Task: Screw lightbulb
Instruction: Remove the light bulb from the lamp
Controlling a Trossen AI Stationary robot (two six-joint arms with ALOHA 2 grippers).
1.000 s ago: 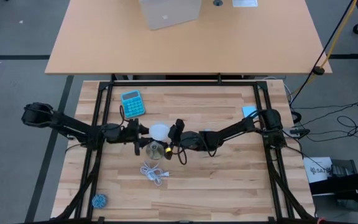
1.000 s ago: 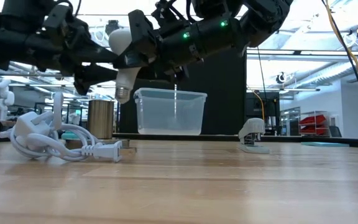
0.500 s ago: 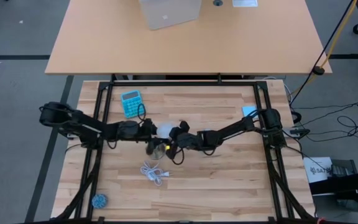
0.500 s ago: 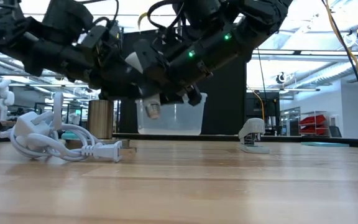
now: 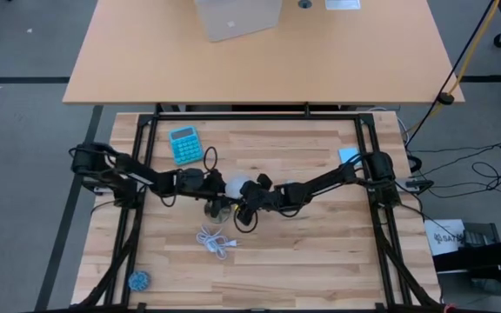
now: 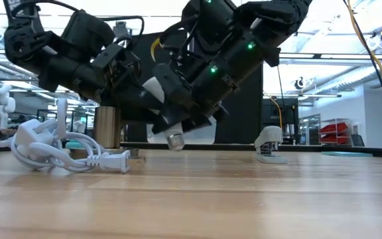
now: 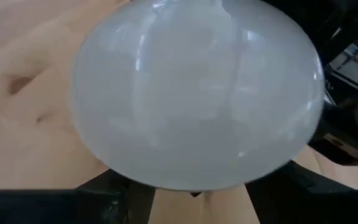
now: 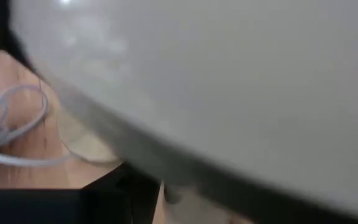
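The lightbulb [image 5: 237,185] sits mid-surface between both arms. The cord [image 5: 215,241] lies nearer the front edge. The calculator [image 5: 184,144] lies toward the back-left corner, the ball [image 5: 138,280] by the front-left corner.

lightbulb [image 6: 165,126] now lower, between both tools

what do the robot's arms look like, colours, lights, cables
Both the left arm and the right arm are matte black, built of slim jointed segments. The low view shows small green lights on one and black cables looping along the links.
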